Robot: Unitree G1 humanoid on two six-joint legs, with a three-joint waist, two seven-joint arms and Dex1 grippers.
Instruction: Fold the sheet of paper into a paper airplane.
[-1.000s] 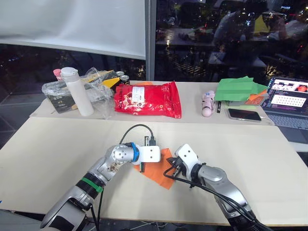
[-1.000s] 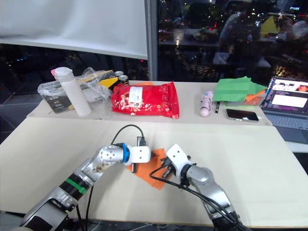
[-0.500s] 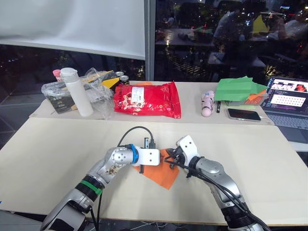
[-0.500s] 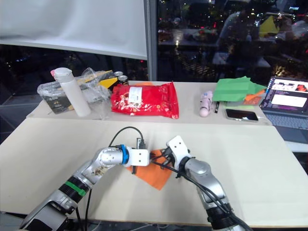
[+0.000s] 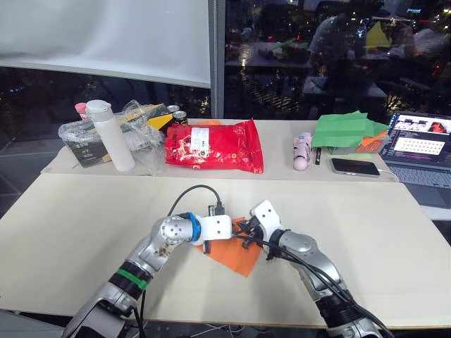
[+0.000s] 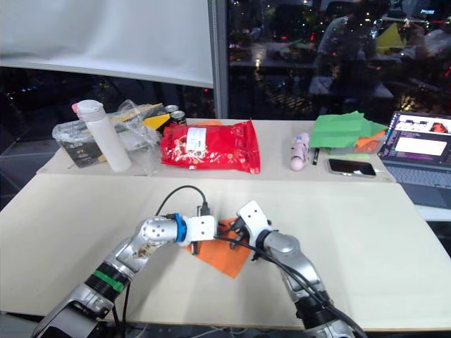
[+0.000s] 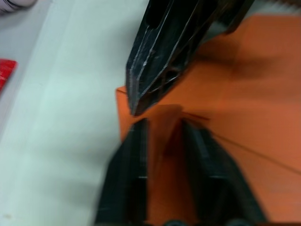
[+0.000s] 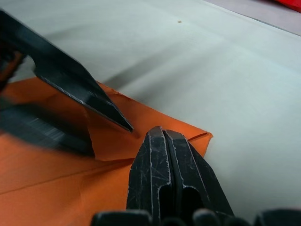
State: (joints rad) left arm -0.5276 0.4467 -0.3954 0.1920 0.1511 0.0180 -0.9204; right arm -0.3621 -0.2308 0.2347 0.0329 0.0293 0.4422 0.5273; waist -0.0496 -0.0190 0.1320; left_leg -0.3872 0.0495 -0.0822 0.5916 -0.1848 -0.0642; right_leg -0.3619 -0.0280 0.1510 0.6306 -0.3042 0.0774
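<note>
The sheet of paper [image 5: 237, 256], bright orange and creased, lies flat on the pale table [image 5: 77, 225] in front of me. My left gripper [image 5: 209, 246] is at its left edge, open, and a raised flap of the paper [image 7: 164, 136] stands between its fingers [image 7: 136, 155]. My right gripper [image 5: 243, 228] is shut. Its tips [image 8: 160, 136] press down on the paper near the far corner [image 8: 207, 136], close to the left gripper's tips [image 8: 112, 140]. No finished paper airplane is in view.
On the back table stand a white bottle [image 5: 113, 135], a plastic bag with cans [image 5: 144, 123], a red snack bag [image 5: 215, 146], a pink object [image 5: 301, 151], a green paper stack [image 5: 349, 130], a phone [image 5: 356, 166] and a laptop [image 5: 423, 144].
My right gripper has moved left and away from me across the paper, ending beside the left gripper's tips at the far corner. The left gripper has stayed at the paper's left edge.
</note>
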